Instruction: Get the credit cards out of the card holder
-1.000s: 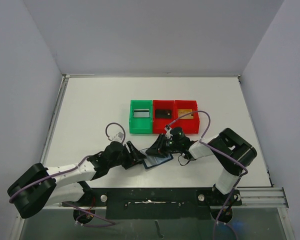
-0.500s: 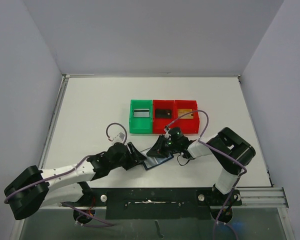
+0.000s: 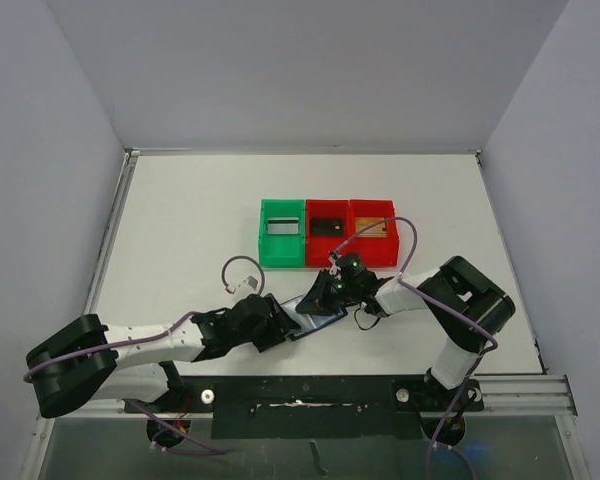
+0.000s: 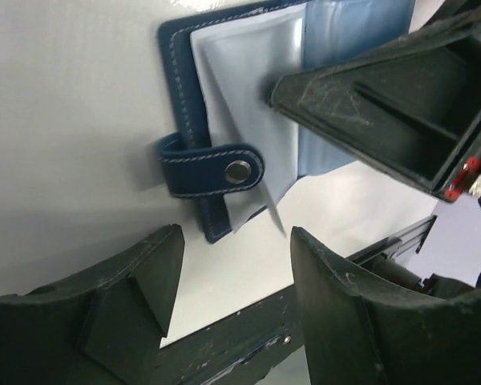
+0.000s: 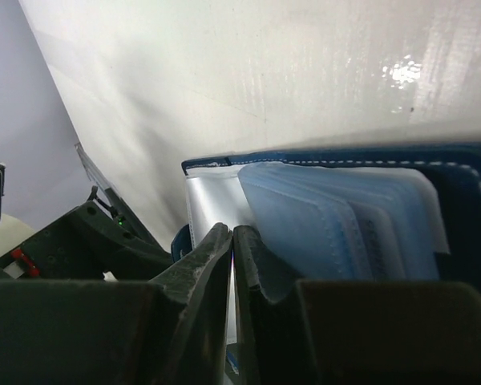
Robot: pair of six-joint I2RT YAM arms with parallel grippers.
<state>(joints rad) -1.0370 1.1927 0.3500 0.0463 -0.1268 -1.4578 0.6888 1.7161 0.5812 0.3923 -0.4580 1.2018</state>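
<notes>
The card holder (image 3: 318, 322) lies open on the white table, navy with pale blue pocket panels; it also shows in the left wrist view (image 4: 184, 88) and the right wrist view (image 5: 465, 200). My right gripper (image 3: 321, 296) is shut at its far edge, its jaws (image 5: 232, 234) pinching a thin clear pocket panel (image 4: 248, 72). My left gripper (image 3: 283, 323) is open and empty at the wallet's near left edge, its fingers apart (image 4: 234, 241) just below the snap strap (image 4: 212, 164). The silver-grey card (image 3: 282, 227), black card (image 3: 326, 227) and gold-tan card (image 3: 372, 227) lie in the bins.
A green bin (image 3: 263, 248) and two red bins (image 3: 327, 257) (image 3: 373, 260) stand in a row just behind the wallet. The black mounting rail (image 3: 310, 395) runs along the near table edge. Purple cables loop over both wrists.
My left arm has swung right and nearer, bringing its open gripper to the wallet's near left edge. The right gripper has closed at the wallet.
</notes>
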